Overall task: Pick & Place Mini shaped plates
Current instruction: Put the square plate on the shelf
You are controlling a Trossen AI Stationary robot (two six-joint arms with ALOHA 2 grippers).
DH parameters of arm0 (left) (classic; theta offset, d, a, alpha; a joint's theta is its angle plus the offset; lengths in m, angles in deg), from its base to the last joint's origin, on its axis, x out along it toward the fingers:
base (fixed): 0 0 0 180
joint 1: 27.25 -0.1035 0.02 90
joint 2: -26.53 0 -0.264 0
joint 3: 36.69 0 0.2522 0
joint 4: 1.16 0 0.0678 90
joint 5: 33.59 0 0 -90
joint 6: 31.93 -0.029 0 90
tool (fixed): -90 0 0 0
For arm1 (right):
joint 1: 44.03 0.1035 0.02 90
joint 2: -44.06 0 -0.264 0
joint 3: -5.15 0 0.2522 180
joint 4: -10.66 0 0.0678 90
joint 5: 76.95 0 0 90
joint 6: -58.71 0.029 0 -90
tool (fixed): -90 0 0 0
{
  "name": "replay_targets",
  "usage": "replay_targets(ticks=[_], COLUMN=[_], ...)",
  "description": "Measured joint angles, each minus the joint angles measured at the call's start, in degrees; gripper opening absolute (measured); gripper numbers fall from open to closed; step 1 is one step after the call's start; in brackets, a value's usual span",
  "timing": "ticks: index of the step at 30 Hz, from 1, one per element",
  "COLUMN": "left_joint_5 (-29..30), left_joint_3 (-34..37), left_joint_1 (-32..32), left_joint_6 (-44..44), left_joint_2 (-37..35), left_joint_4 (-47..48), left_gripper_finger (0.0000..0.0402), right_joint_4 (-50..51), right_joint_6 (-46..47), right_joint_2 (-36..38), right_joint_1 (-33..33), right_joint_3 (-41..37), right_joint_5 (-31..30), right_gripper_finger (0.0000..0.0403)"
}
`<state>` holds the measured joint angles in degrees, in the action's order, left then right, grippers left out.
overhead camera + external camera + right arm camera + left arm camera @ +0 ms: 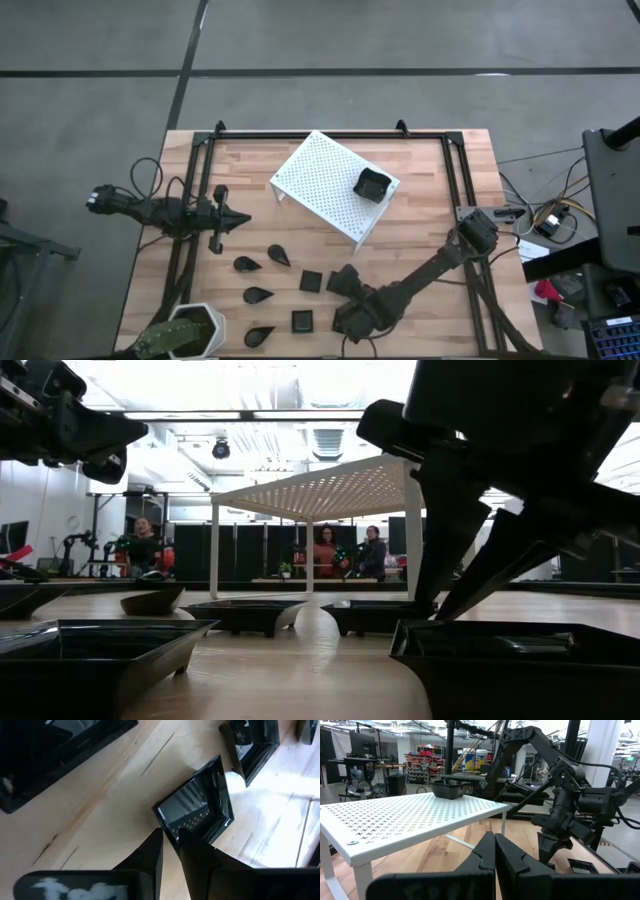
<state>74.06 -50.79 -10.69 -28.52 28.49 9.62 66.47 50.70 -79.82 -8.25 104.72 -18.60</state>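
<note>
Several glossy black mini plates lie on the wooden table near its near edge: teardrops (246, 264) (279, 255) (258, 295) and small squares (311, 282) (302, 321). One wavy-rimmed dish (372, 184) sits on top of the white perforated rack (330, 185). My right gripper (345, 283) reaches in from the right and is part open around the rim of a small square plate (200, 802). My left gripper (238, 220) hovers left of the rack, shut and empty; it also shows in the left wrist view (495, 851). My right gripper straddles the square plate's rim near one corner (164, 816), one finger (197, 852) over the inside and the other outside. The fingers slant down from the table's right. The plate is still on the wood.
A white hexagonal plant pot (192, 330) stands at the near left corner. A black frame (330, 135) borders the tabletop. Another square plate (252, 742) lies close beside the one at my right gripper. People sit in the room beyond the far edge (325, 550).
</note>
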Motion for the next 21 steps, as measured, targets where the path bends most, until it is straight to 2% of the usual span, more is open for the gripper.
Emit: replay_targets(ticks=[4, 9, 15, 21], left_joint_5=[0.0, 0.02, 0.0, 0.0], left_joint_3=[0.0, 0.0, 0.0, 0.0], left_joint_1=[-0.02, -0.02, -0.02, -0.02], left_joint_6=[-0.01, 0.01, 0.0, 0.0], left_joint_2=[0.0, 0.0, 0.0, 0.01], left_joint_4=[-0.01, 0.0, -0.02, -0.01], left_gripper_finger=[0.0, 0.0, 0.0, 0.0], right_joint_4=[-0.9, -0.92, -0.26, 3.22], right_joint_6=[0.08, 0.33, 0.81, 4.17], right_joint_2=[0.0, 0.0, 0.09, 0.15], right_joint_1=[-0.06, -0.06, -0.06, -0.04], right_joint_3=[-0.53, -0.53, -0.09, 4.98], right_joint_5=[0.04, -0.05, -0.05, 0.15], right_gripper_finger=[0.0049, 0.0013, 0.0009, 0.0008])
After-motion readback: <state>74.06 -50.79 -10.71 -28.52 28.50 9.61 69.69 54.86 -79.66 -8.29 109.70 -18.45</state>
